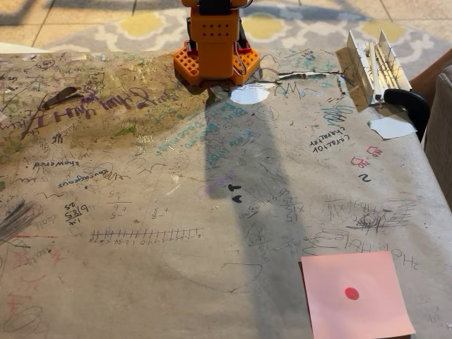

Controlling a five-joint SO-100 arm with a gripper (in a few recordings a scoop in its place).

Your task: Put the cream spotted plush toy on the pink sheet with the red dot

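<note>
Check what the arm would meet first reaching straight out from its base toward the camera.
Going by the orange base, likely the white round scrap just in front, slightly right in the fixed view. Past that the scribbled table looks free; the pink sheet lies well right of that line.

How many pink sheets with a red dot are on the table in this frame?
1. The pink sheet with the red dot lies flat at the lower right of the fixed view, on the scribbled table cover, its bottom edge near the picture's border.

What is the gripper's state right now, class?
Gripper: cannot be told; the fixed view shows just the orange arm base on the table.
</note>
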